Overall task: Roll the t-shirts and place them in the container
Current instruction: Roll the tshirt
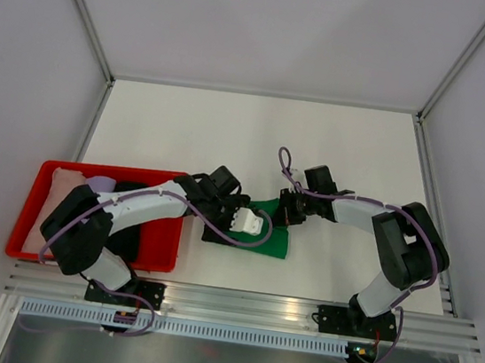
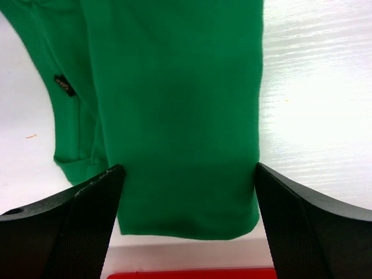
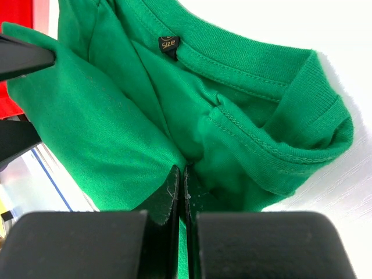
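At the near middle of the desk [image 1: 257, 139]:

- Left hand [image 2: 189, 170]: fingers wide apart, one tip at each side edge of the folded green t-shirt [image 2: 174, 116]; nothing gripped.
- Right hand [image 3: 181, 174]: fingers together, clamped on a fold of the same shirt just below its collar [image 3: 244, 64]. A black size label [image 3: 169, 43] shows inside the neckline.
- Green t-shirt: lies on the desk between the two hands, folded into a narrow strip, collar end bunched.
- Red tray [image 1: 29, 207]: just left of the shirt. It holds a pale pink t-shirt [image 1: 65, 185], a lavender t-shirt [image 1: 99, 183] and a black t-shirt [image 1: 132, 239], partly hidden under the left arm [image 1: 132, 207].
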